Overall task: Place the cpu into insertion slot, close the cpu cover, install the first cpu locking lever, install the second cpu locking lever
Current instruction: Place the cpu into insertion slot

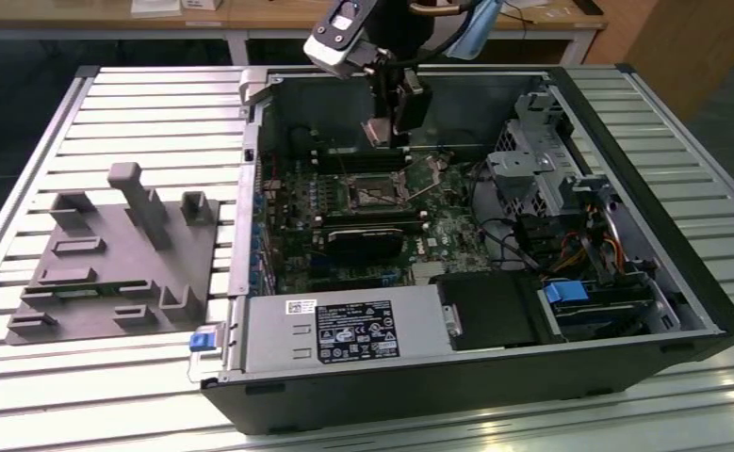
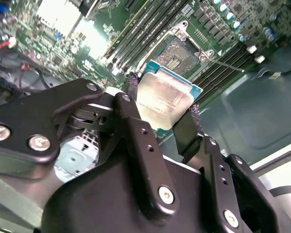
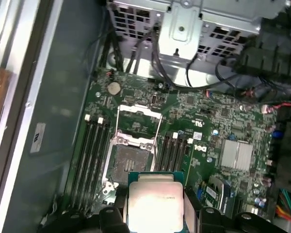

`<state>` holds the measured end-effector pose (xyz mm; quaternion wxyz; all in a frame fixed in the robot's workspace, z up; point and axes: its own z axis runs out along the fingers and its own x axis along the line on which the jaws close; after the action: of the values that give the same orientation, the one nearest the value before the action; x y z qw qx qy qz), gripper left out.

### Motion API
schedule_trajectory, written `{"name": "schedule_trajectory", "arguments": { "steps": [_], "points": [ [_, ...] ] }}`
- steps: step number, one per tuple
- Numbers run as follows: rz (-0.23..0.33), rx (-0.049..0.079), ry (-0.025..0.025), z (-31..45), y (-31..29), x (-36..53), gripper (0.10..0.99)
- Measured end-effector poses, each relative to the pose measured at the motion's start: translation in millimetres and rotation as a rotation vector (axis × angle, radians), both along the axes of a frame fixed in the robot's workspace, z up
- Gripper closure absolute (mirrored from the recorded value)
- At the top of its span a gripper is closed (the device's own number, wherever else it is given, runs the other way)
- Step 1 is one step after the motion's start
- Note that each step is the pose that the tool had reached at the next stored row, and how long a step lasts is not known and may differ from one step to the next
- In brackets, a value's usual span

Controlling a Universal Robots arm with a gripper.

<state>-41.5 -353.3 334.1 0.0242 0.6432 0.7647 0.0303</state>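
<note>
Silver-grey cpu with green edge, black end effector, green motherboard.

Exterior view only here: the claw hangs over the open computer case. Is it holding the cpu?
Observer: Yes; in the second wrist view the claw pinches the cpu by two opposite edges.
Operator: Is the socket free?
Observer: In the first wrist view the insertion slot is bare, nothing seated.
Operator: And the cover?
Observer: Same view: the cpu cover is swung open, off the slot.
</note>
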Motion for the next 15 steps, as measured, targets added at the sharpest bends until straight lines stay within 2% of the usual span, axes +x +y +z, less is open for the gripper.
{"name": "schedule_trajectory", "arguments": {
  "steps": [4,15],
  "points": [
    [-0.042,0.000,0.0000,-2.4,0.0,-0.1,0.545],
    [-0.045,-0.001,-0.0001,-7.7,0.0,-0.1,0.545]
  ]
}}
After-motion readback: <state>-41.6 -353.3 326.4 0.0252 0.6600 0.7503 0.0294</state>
